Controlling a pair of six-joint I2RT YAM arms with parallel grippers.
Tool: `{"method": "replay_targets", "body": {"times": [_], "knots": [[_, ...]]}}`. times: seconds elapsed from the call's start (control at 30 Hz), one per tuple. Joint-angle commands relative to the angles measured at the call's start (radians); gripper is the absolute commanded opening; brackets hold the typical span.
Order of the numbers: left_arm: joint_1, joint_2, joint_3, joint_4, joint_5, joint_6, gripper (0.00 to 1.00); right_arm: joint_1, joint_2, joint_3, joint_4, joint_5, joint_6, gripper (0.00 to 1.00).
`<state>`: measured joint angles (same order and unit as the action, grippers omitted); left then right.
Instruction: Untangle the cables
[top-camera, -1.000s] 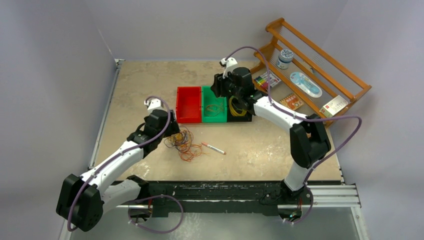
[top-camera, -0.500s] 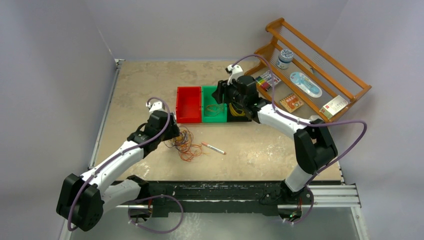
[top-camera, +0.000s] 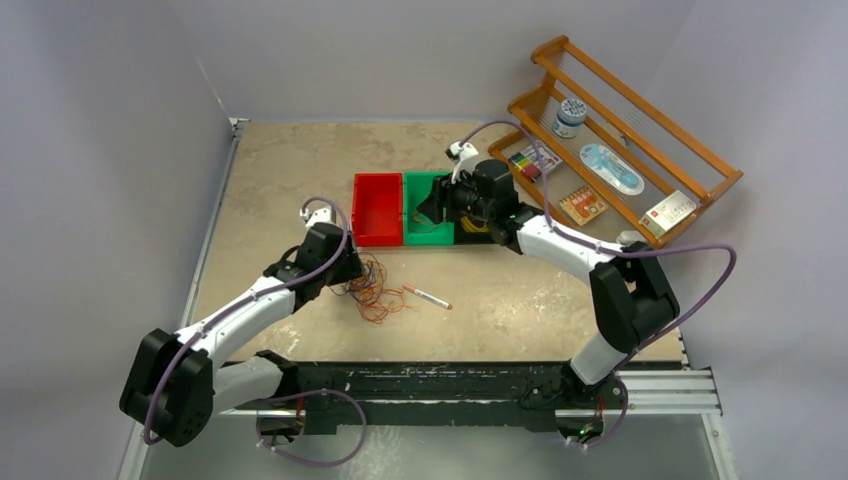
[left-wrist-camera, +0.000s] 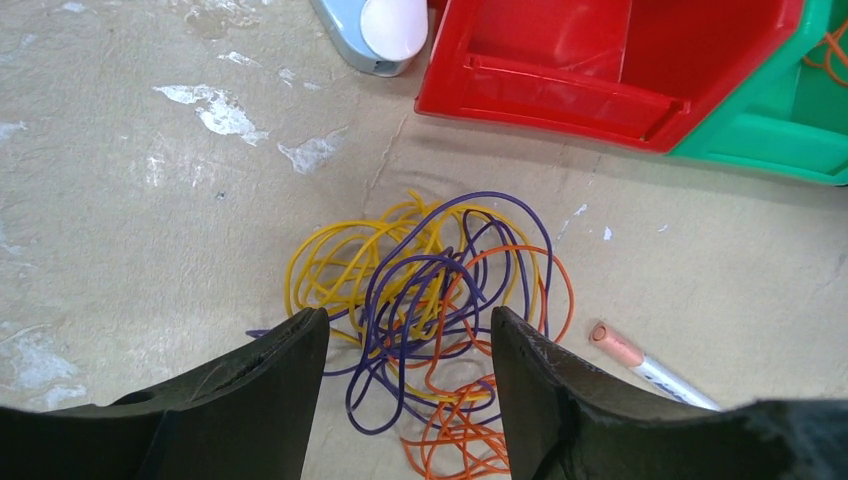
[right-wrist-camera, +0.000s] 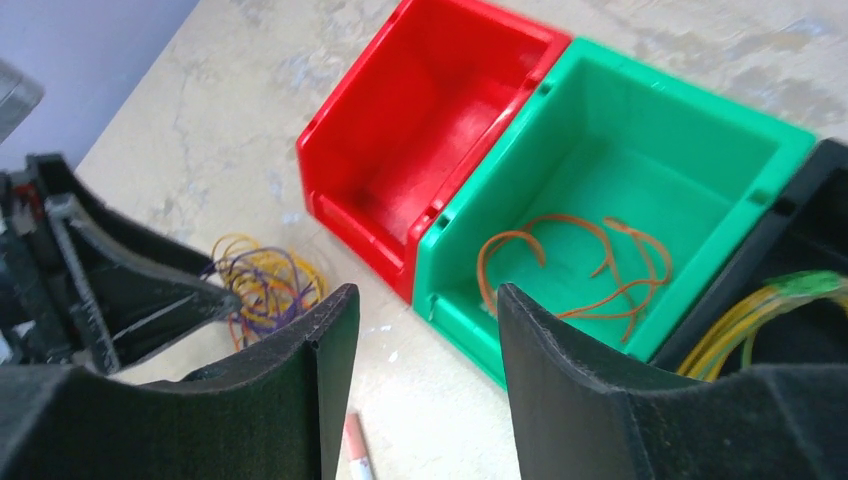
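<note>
The cables (top-camera: 372, 292) lie as a loose tangle of yellow, purple and orange strands (left-wrist-camera: 430, 300) on the table in front of the red bin. My left gripper (top-camera: 350, 272) hovers low over the tangle's back left side, open (left-wrist-camera: 408, 320), with strands lying between and below its fingers and nothing held. My right gripper (top-camera: 432, 208) hangs open (right-wrist-camera: 425, 295) above the green bin's front edge, holding nothing. The tangle (right-wrist-camera: 265, 285) also shows in the right wrist view, beside the left gripper's black fingers.
Red bin (top-camera: 377, 205) is empty. Green bin (right-wrist-camera: 650, 160) holds a single orange cable (right-wrist-camera: 570, 260). Black bin (right-wrist-camera: 790, 220) holds yellow cables (right-wrist-camera: 770, 310). A pen (top-camera: 427, 296) lies right of the tangle. A wooden rack (top-camera: 620, 130) with small items stands at the back right.
My right gripper has moved over the green bin toward its front edge. My left gripper has edged forward at the tangle and its jaws have narrowed a little.
</note>
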<state>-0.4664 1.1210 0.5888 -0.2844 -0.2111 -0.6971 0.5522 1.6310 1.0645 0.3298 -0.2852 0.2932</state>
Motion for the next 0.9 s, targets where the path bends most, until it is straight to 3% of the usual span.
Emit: {"method": "replay_targets", "body": {"times": [0.0,0.3,0.87], "knots": [[0.005,0.027,-0.021,0.073,0.012,-0.020,0.59,0.047,-0.023,-0.030,-0.003,-0.087,-0.035,0.55],[0.005,0.043,-0.042,0.091,-0.018,-0.025,0.52,0.207,0.032,-0.050,-0.047,-0.098,-0.074,0.51],[0.005,0.068,-0.074,0.078,-0.129,-0.063,0.26,0.245,0.131,-0.064,-0.073,-0.155,-0.093,0.50]]}}
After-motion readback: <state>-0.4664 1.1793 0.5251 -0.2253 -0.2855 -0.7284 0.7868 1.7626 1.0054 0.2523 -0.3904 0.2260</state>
